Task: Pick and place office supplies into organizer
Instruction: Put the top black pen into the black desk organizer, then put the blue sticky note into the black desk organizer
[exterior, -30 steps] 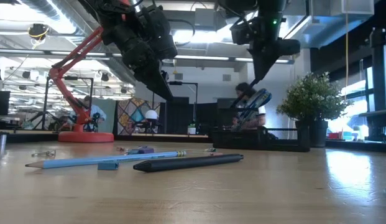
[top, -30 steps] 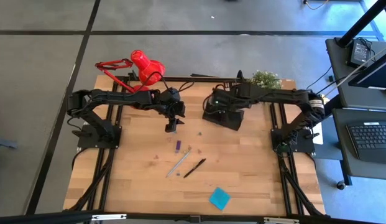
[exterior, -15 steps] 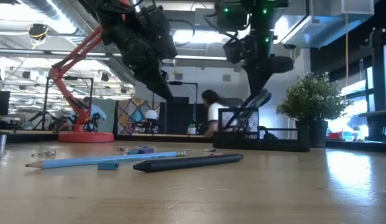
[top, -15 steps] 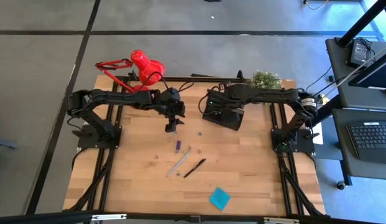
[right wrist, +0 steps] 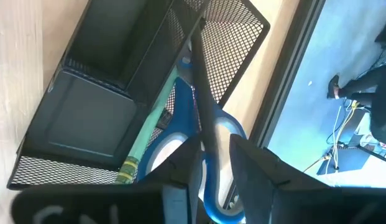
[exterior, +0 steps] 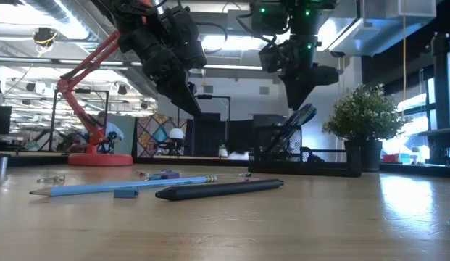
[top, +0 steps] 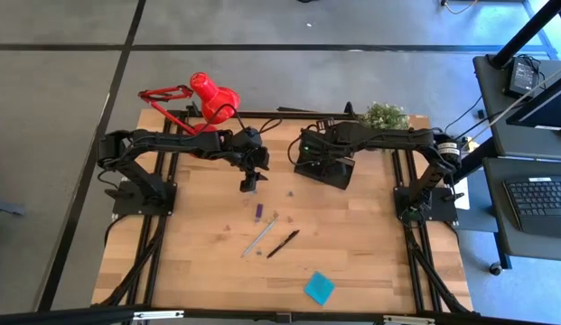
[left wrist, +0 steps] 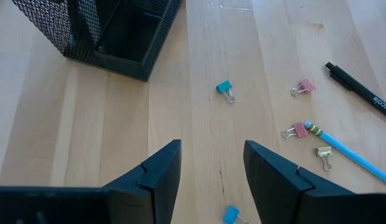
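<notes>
Scissors (right wrist: 193, 134) fill organizer (right wrist: 87, 118) slot (low tray free).

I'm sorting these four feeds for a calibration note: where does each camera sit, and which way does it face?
High view: overhead, looking straight down; both arms, table, organizer.
Low view: table height, looking level across; black pen, both arms from above.
Left wrist view: on the left arm, looking down past the open left gripper; binder clips.
Right wrist view: on the right arm, right gripper at the scissors in the organizer.
All four show the organizer.
</notes>
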### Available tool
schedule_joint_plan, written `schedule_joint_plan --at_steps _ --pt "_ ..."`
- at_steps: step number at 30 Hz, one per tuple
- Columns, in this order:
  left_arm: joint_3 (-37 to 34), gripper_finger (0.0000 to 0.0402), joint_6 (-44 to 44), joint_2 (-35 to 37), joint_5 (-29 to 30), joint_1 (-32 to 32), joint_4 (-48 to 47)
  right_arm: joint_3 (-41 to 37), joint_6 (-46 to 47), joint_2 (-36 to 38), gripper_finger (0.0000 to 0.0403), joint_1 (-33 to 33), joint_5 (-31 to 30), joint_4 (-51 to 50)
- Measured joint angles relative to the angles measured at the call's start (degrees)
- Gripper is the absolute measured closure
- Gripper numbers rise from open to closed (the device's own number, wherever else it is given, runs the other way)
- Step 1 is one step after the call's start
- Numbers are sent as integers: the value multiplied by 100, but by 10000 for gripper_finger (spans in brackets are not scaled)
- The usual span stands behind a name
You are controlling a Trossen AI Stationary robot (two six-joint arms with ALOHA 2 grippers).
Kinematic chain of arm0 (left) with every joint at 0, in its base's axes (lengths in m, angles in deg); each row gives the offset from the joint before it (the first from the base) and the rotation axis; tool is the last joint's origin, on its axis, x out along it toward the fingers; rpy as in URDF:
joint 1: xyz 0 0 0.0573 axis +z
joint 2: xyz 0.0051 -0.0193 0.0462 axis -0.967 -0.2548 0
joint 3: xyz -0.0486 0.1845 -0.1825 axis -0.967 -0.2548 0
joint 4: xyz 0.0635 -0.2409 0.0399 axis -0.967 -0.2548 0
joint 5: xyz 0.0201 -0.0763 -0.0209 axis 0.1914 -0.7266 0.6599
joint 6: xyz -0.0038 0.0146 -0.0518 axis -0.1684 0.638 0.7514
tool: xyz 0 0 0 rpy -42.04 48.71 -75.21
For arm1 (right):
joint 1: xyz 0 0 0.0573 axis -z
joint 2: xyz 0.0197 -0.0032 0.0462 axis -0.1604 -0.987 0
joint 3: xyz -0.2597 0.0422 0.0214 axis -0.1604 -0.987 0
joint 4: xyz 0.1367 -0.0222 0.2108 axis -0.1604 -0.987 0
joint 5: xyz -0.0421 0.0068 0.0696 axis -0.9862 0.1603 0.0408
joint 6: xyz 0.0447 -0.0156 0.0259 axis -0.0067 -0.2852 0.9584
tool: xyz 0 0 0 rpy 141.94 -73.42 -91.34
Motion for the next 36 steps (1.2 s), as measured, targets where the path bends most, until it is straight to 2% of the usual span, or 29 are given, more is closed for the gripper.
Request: schedule_joint_plan --at_steps 5,11,19,24,31,36 --pt "0 233 0 0 1 -2 0 2 1 -1 298 -4 -74 -115" --pt "0 233 0 0 2 -1 0 2 303 69 291 -118 -1408 -345" --pt "0 233 0 0 2 0 2 5 603 601 290 -710 -1424 -311" --pt "0 233 0 0 2 0 2 9 1557 935 290 -1311 -776 -306" --pt "0 233 2 0 0 -2 4 10 3343 1164 290 -2215 723 -191" --pt "0 233 0 0 0 -1 38 11 4230 1034 290 -2859 1227 -7"
